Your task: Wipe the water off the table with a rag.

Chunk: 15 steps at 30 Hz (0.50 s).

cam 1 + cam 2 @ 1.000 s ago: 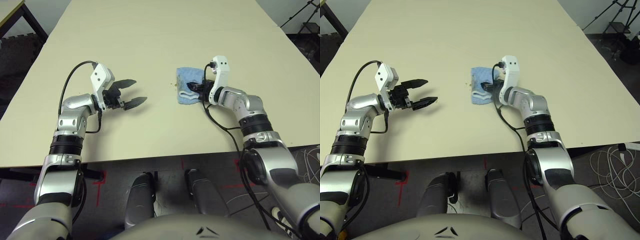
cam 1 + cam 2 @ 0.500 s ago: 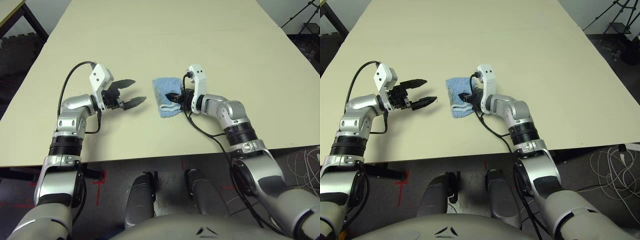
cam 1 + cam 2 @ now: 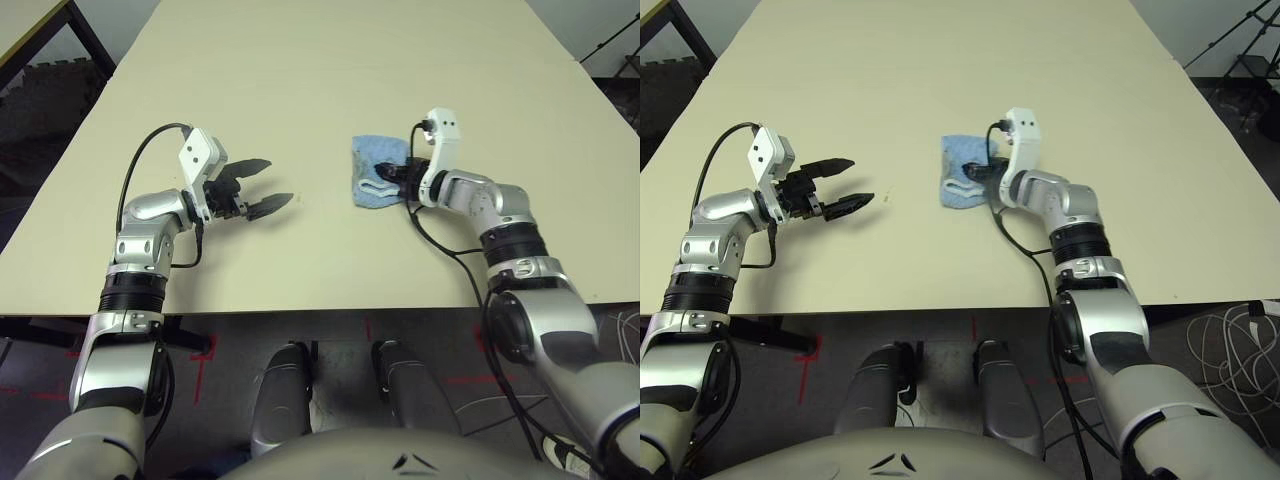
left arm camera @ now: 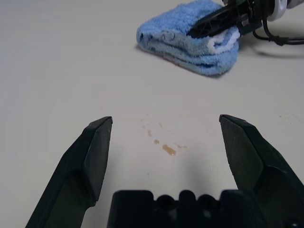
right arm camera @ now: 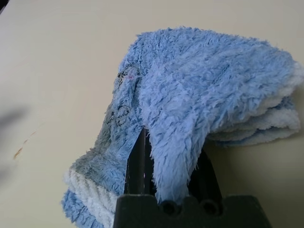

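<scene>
The cream table [image 3: 330,80] carries a folded blue rag [image 3: 377,186] near its middle, lying flat with its long axis running away from the robot. The right gripper [image 3: 393,180] pinches the rag's right edge, fingers closed through the folds. Well to the left, the left gripper [image 3: 262,185] hangs with fingers spread, holding nothing. Small amber water drops [image 4: 167,149] dot the table just ahead of it, apart from the rag.
</scene>
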{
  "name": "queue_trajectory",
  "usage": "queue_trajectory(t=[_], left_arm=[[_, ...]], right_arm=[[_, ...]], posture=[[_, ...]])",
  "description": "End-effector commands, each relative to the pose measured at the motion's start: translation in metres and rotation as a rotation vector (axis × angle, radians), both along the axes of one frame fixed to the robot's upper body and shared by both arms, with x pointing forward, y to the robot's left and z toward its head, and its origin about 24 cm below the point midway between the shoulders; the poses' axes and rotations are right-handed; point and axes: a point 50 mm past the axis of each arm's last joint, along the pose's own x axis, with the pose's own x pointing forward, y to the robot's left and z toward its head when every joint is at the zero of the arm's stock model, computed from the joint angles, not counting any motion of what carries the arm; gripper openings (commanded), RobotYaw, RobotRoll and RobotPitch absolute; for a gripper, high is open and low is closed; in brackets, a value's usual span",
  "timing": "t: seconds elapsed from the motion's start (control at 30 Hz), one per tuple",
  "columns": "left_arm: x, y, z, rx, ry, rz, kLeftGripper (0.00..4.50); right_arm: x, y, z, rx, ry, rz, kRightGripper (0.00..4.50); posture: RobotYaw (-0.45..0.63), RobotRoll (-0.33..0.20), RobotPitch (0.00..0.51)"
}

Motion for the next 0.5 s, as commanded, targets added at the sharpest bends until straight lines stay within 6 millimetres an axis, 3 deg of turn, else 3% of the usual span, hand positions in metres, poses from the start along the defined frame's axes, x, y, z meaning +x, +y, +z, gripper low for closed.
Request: queue_trajectory(t=[0.03, 0.27, 0.4, 0.5], left_arm=[[0.000, 0.000, -0.002, 0.004, 0.005, 0.001, 4.50], [0.000, 0.001, -0.002, 0.006, 0.006, 0.007, 4.50], [0.000, 0.002, -0.001, 0.005, 0.007, 0.011, 4.50], [0.000, 0.003, -0.001, 0.007, 0.008, 0.014, 4.50]], right_arm=[[0.002, -0.018, 0.005, -0.009, -0.017, -0.043, 0.08], [-0.002, -0.064, 0.016, -0.037, -0.039, -0.141, 0.08], [-0.007, -0.079, 0.052, 0.023, -0.103, -0.101, 0.08], [-0.014, -0.103, 0.078, -0.028, -0.147, -0.078, 0.08]], posture=[[-0.11, 0.000, 0.151], [-0.12, 0.000, 0.155], [-0.12, 0.000, 0.160], [-0.13, 0.000, 0.164]])
